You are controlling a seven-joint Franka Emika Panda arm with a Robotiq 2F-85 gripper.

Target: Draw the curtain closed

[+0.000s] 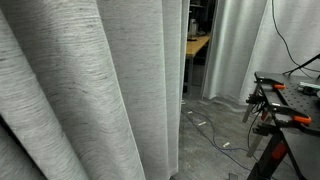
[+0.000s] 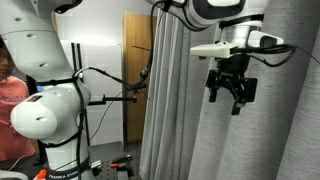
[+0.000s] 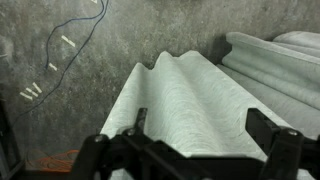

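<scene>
You're in a lab or workshop. Look at the black metal bench (image 1: 290, 82) with orange-handled clamps (image 1: 292, 119), and the loose blue cable (image 3: 78, 42) on bare grey concrete floor (image 3: 60, 105).

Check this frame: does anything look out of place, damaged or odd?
Only the loose cable trailing across the floor beside the curtain: it looks untidy and could snag. The curtain itself hangs in even folds, undamaged, and the open claw holds nothing.

The end effector (image 2: 227, 102) hangs raised, pointing down, jaws apart.
</scene>
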